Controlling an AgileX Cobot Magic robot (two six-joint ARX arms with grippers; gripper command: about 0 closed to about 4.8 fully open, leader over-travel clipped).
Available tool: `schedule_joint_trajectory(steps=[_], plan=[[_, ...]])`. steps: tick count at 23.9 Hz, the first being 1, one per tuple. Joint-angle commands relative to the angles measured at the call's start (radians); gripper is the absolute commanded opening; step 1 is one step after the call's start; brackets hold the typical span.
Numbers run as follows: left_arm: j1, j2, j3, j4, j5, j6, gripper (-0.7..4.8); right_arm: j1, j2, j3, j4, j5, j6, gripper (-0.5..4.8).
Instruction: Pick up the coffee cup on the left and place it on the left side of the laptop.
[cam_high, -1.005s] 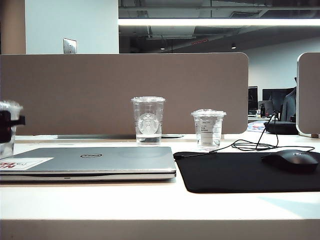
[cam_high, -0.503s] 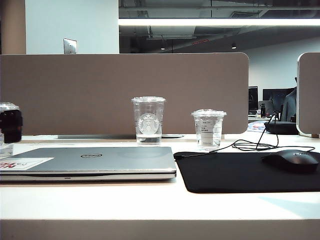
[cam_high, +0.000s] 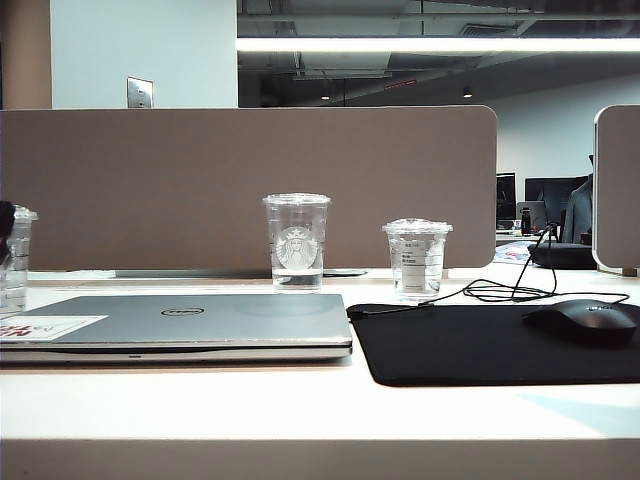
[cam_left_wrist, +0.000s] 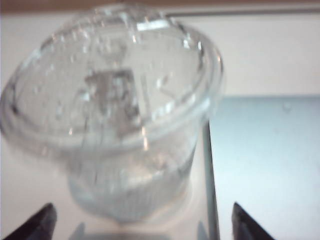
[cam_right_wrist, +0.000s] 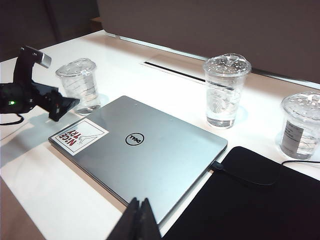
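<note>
The coffee cup (cam_right_wrist: 79, 85) stands upright on the white bench (cam_high: 300, 405), just off the laptop's (cam_right_wrist: 145, 152) left side and close to the corner that carries the white sticker with red marks (cam_right_wrist: 79, 137). In the exterior view the cup (cam_high: 14, 258) shows at the far left edge, partly cut off. The left tool (cam_left_wrist: 142, 222) sits low beside the cup, its two dark fingertips (cam_left_wrist: 37, 225) spread wide to either side and clear of the cup's wall. The right tool (cam_right_wrist: 139, 220) hangs in front of the laptop's near edge with its fingers pressed together. Farther along the bench stand a taller cup with a round logo (cam_high: 296, 240) and a short cup with a white label (cam_high: 416, 257), then a black mouse mat (cam_high: 480, 340) carrying a black mouse (cam_high: 585, 320).
</note>
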Motion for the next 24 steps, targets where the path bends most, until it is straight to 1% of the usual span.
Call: schedule_joint_trajectory(steps=[1,5,6,7,9,10,11,13,15,16,19,20,22,24], plan=[[0.0,-0.096,0.0,-0.156,-0.003,0.016,4.79,0.001,-0.002,0.006,0.024,-0.002,-0.001,-0.04],[0.0,-0.232,0.0,-0.323,-0.003,0.012,4.79,0.001,-0.002,0.006,0.031,-0.001,-0.001,-0.03],[0.0,-0.264,0.0,-0.356,-0.003,0.012,4.66,0.001,-0.002,0.006,0.031,-0.001,-0.001,-0.03],[0.0,-0.297,0.0,-0.389,-0.003,0.012,4.19,0.001,-0.002,0.006,0.031,-0.001,-0.001,-0.03],[0.0,-0.378,0.0,-0.465,-0.004,0.016,2.89,0.001,-0.002,0.006,0.029,-0.002,-0.001,-0.03],[0.0,-0.422,0.0,-0.498,-0.005,0.017,2.14,0.001,-0.002,0.006,0.029,-0.001,-0.001,-0.03],[0.0,-0.496,0.0,-0.544,-0.011,0.016,0.95,0.0,0.0,0.006,0.028,0.002,-0.001,-0.03],[0.0,-0.572,0.0,-0.583,-0.004,0.016,-0.14,0.0,0.0,0.006,0.028,0.002,-0.001,-0.03],[0.0,-0.643,0.0,-0.623,0.022,0.011,-0.06,0.0,-0.001,0.006,0.025,0.002,-0.001,-0.03],[0.0,-0.724,0.0,-0.672,0.061,-0.013,-0.05,0.0,-0.001,0.006,0.023,0.002,-0.001,-0.03],[0.0,-0.872,0.0,-0.756,0.106,-0.037,-0.06,0.0,-0.001,0.006,0.02,0.002,-0.001,-0.03],[0.0,-0.94,0.0,-0.794,0.109,-0.041,-0.06,0.0,-0.001,0.006,0.021,0.002,-0.001,-0.03],[0.0,-0.998,0.0,-0.822,0.109,-0.047,-0.06,0.0,-0.001,0.006,0.021,0.002,-0.001,-0.03],[0.0,-1.044,0.0,-0.842,0.11,-0.074,-0.05,0.0,-0.001,0.006,0.02,0.002,-0.001,-0.03]])
